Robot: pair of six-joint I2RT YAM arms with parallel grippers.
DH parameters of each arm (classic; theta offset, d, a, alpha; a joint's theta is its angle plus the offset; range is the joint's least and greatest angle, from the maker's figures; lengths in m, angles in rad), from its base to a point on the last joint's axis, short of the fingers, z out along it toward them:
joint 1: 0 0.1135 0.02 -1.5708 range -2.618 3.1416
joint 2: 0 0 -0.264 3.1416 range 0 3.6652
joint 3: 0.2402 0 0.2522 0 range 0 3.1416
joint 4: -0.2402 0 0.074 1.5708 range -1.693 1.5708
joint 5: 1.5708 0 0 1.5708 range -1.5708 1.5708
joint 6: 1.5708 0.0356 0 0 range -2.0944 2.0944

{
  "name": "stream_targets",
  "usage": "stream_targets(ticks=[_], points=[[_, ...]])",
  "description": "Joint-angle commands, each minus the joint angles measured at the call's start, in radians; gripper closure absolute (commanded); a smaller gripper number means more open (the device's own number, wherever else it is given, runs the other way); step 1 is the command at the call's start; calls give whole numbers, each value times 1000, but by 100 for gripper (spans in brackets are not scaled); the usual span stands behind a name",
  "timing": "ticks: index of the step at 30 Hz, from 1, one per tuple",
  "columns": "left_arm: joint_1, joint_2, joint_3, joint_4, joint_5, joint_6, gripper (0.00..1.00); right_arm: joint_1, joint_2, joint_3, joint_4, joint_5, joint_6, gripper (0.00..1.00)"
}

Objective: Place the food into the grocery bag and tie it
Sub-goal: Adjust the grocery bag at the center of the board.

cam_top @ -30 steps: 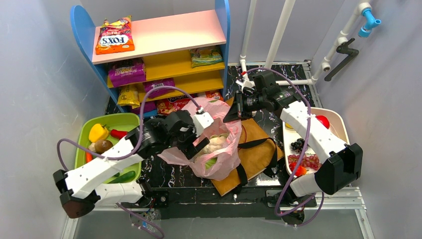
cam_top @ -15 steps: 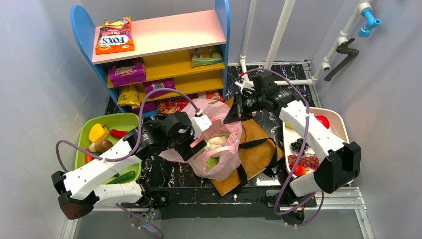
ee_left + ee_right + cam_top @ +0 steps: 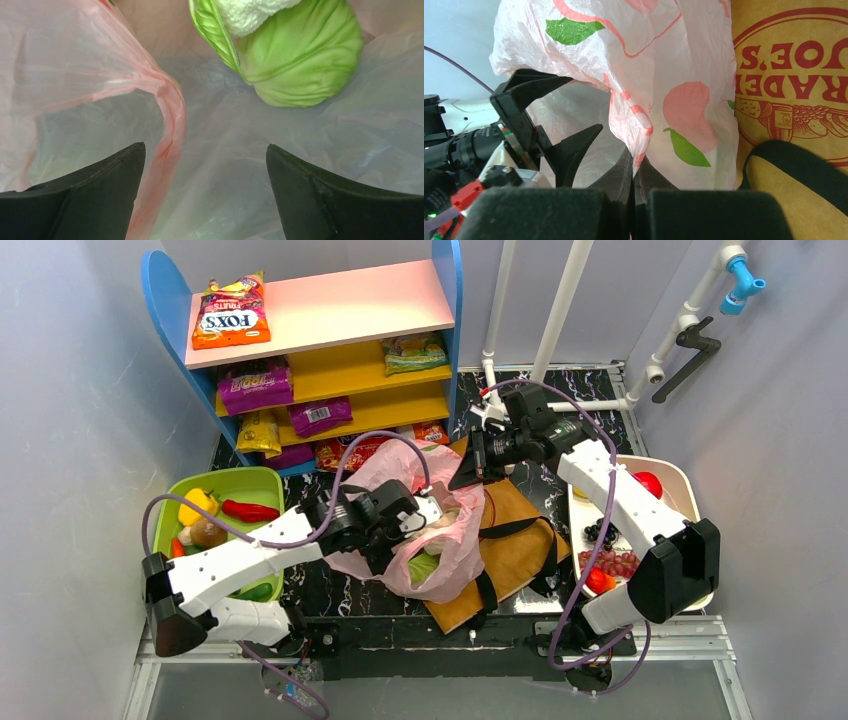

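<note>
The grocery bag (image 3: 447,558) sits in the middle of the worktop (image 3: 330,592), slumped partly over a flat brown paper bag (image 3: 520,540). Its mouth faces up and to the left. Inside lie a white cauliflower and a green cabbage (image 3: 300,65), resting on the bag's lower wall.

The right pincer (image 3: 634,162) is clenched on the far rim of the grocery bag. In its own wrist view the pink film is nipped between the closed fingers and hangs up from them like a tent. The left pincer (image 3: 205,150) is released, with its jaws wide, and reaches into the bag's mouth. A rolled pink edge of the rim runs down between its fingers, closer to the left one; I cannot tell whether it touches.

More food waits outside the grocery bag: dark grapes (image 3: 598,531) in the white tray (image 3: 682,476) on the right, peppers and other produce in the green tray (image 3: 215,477) on the left, and snack packets (image 3: 255,388) on the shelf (image 3: 350,305).

The bag looks very light, thin and limp. It probably holds no shape of its own, slides easily on the worktop and collapses once let go. A pinch on a gathered fold of rim should hold better than one on a single flat layer, which could slip out or tear under load. For tying, the two loop handles are the natural places to grip, though I cannot pick them out clearly here. The vegetables seem firm and light, and they add a little weight that helps settle the bag's base.
</note>
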Motion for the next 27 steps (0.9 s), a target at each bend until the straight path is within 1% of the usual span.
stream_targets(ticks=[1,3,4,5,7,10,11,12,14,20,22,27], points=[[-11,2,-17,-48,-78,-33,13,-3,4,16,-5,-29,-25,99],[-12,-4,-35,-21,-81,-37,20,-3,3,17,-6,-30,-28,99],[-11,-9,-42,-8,-80,-39,28,-3,3,19,-9,-28,-30,99],[-12,-11,-48,5,-79,-39,33,-3,3,20,-11,-28,-32,99],[-12,-17,-62,24,-71,-31,48,-3,3,19,-15,-29,-34,99],[-12,-35,-65,52,-66,-20,81,-3,3,17,-12,-41,-33,99],[-12,-38,-54,53,-72,-23,95,-3,3,16,-10,-43,-34,99],[-12,-44,-36,52,-80,-30,100,-3,3,14,-10,-44,-33,99],[-11,-55,13,45,-64,-44,100,-3,4,14,-10,-42,-34,99],[-11,-105,241,30,-9,-86,100,-2,10,26,-27,-35,-43,99],[-12,-101,309,21,14,-95,100,-3,14,36,-36,-36,-51,99],[-11,-54,427,1,53,-123,100,-3,23,66,-64,-34,-77,94]])
